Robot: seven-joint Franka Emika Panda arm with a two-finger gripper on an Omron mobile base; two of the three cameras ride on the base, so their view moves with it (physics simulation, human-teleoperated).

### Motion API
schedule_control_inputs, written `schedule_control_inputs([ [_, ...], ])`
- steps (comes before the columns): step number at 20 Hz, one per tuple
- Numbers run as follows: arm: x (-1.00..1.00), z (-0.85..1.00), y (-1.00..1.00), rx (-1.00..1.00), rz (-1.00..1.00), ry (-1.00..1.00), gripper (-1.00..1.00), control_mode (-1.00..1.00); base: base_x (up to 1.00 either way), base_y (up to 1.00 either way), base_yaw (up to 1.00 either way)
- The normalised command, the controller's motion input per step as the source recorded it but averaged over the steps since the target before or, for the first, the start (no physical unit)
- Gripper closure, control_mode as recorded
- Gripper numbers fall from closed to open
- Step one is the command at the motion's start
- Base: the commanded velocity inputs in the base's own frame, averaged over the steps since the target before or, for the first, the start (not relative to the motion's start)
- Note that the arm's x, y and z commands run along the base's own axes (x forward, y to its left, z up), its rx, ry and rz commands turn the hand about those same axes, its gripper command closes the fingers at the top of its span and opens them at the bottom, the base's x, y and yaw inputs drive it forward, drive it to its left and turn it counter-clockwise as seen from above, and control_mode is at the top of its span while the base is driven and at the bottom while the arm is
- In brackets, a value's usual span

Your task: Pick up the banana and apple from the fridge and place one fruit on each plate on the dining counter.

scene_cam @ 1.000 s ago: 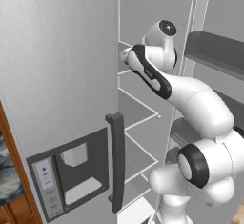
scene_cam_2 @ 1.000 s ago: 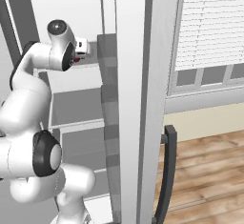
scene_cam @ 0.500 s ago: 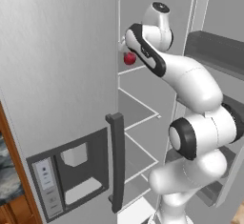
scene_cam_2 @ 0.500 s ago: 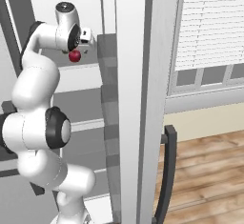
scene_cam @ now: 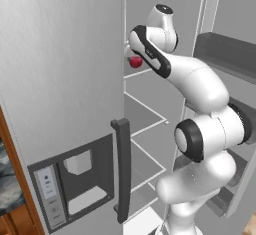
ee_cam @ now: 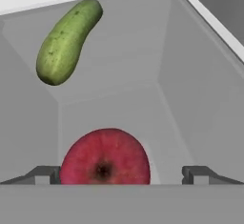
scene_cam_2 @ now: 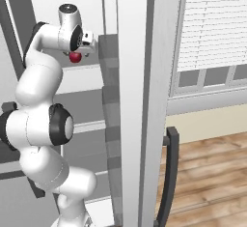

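Inside fridge (scene_cam: 75, 79), grey shelf (ee_cam: 124, 94): apple (ee_cam: 105, 157) between wide-open gripper (ee_cam: 122, 174) fingertips, ungripped; cucumber (ee_cam: 66, 41) well beyond

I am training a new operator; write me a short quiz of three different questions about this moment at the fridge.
1. True or false: the tool is closed tightly on the apple.
2. In the hand view, which green item lies on the fridge shelf beyond the apple? A) a cucumber B) a lime C) a pepper
3. Fill in: in the hand view, the apple sits nearer the ____ finger tip.

Key
1. False: the fingers stand wide apart, with a clear gap on the right of the apple.
2. A
3. left
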Motion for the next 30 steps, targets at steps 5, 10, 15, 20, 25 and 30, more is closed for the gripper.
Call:
schedule_control_inputs([
  [5, 0.36, -0.03, 0.01, 0.00, 0.00, 0.02, -1.00, -1.00, 0.00, 0.00, 0.00],
  [10, -0.05, -0.20, 0.04, 0.00, 0.01, 0.11, -1.00, -1.00, 0.00, 0.00, 0.00],
  [15, 0.00, -0.19, 0.00, 0.00, 0.00, 0.01, -1.00, -1.00, 0.00, 0.00, 0.00],
  [20, -0.06, -0.43, 0.03, 0.00, 0.00, 0.00, -1.00, -1.00, 0.00, 0.00, 0.00],
  [25, -0.07, -0.30, 0.02, 0.00, 0.00, -0.03, -1.00, -1.00, 0.00, 0.00, 0.00],
  [30, 0.00, -0.03, 0.00, 0.00, 0.00, 0.00, -1.00, -1.00, 0.00, 0.00, 0.00],
])
